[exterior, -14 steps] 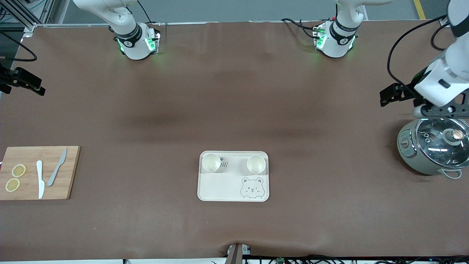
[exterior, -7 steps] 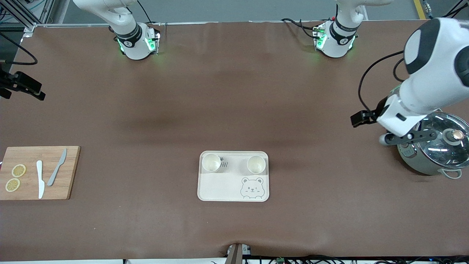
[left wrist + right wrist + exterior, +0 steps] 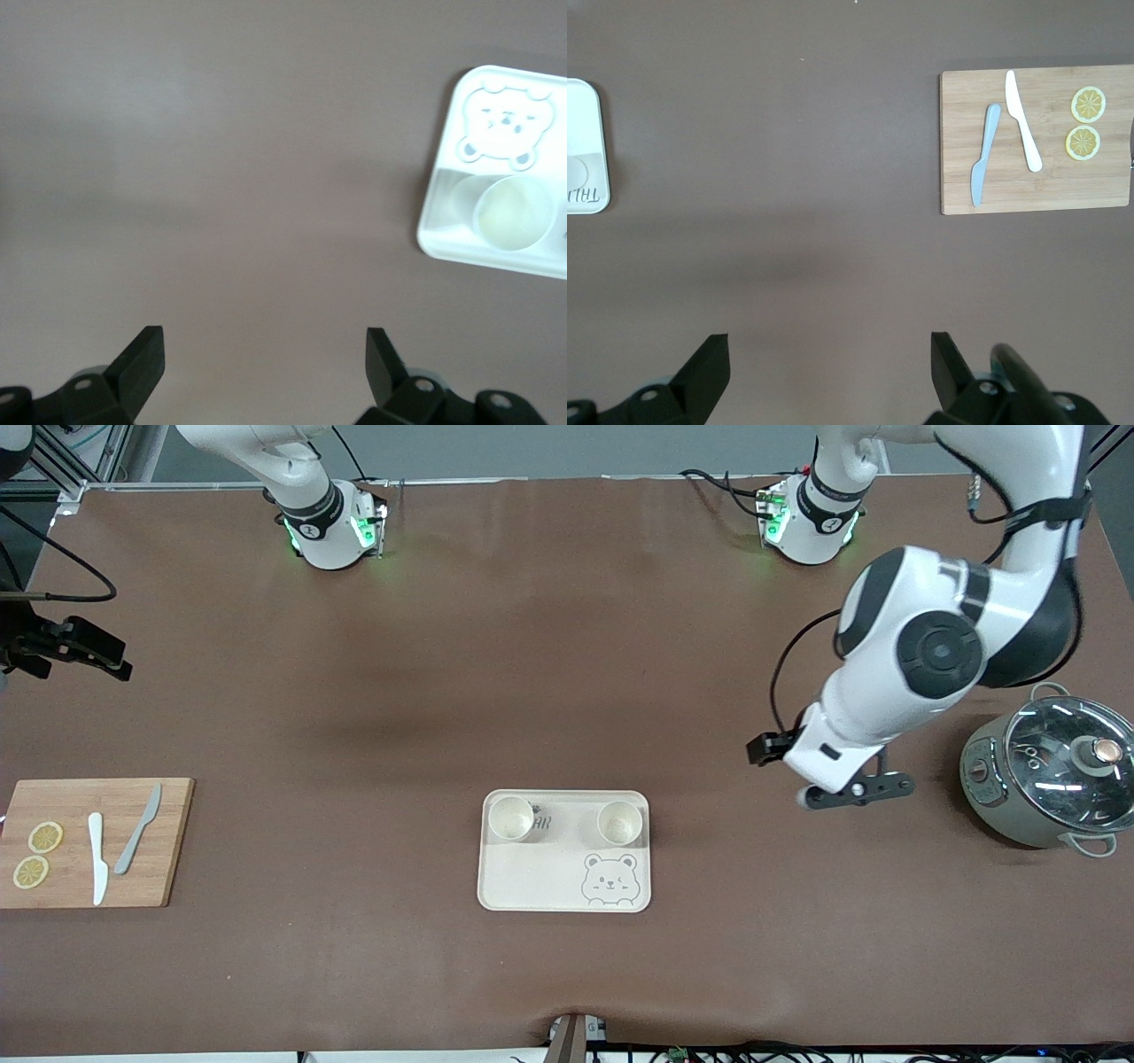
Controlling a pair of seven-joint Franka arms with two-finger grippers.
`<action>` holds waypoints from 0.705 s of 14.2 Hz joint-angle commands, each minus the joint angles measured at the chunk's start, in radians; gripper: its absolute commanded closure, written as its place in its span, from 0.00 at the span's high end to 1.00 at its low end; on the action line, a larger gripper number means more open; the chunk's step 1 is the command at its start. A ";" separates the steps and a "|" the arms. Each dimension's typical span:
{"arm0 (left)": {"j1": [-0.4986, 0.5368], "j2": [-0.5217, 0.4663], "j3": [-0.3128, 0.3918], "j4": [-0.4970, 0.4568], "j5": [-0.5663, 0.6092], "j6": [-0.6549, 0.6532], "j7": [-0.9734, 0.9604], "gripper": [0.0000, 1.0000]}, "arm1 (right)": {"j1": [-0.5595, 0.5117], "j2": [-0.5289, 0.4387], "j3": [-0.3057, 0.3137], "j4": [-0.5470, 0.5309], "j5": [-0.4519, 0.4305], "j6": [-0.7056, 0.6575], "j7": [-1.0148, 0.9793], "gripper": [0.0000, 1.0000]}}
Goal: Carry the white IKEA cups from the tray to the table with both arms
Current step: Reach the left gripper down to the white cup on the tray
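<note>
Cream-white cups (image 3: 511,818) (image 3: 618,823) stand upright on bear tray (image 3: 532,881).

Front view: looking down from high across the table (image 3: 567,691), facing both bases.
Wrist views: each looking straight down, sharing the tray (image 3: 443,232) (image 3: 592,106) edge.

Cream-white cups (image 3: 511,818) on cream bear-printed tray (image 3: 532,886); brown table (image 3: 567,673); yellow lemon slices (image 3: 44,837).

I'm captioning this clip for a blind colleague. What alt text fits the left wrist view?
The left gripper, fingers spread open and empty, hangs over bare brown table. Off to one edge sits a cream tray printed with a bear, holding one white cup.
</note>
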 commanded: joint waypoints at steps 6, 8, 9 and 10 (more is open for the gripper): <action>-0.121 0.227 0.001 0.132 0.010 0.213 -0.203 1.00 | -0.011 0.043 -0.002 0.027 0.017 0.047 0.000 1.00; -0.139 0.284 0.001 0.156 0.010 0.279 -0.204 0.92 | -0.013 0.077 -0.004 0.028 0.048 0.070 -0.002 1.00; -0.150 0.305 0.001 0.162 0.010 0.303 -0.212 0.89 | -0.013 0.088 -0.004 0.028 0.051 0.079 0.000 1.00; -0.150 0.322 0.001 0.163 0.008 0.331 -0.227 0.87 | -0.013 0.101 -0.005 0.028 0.049 0.088 0.000 1.00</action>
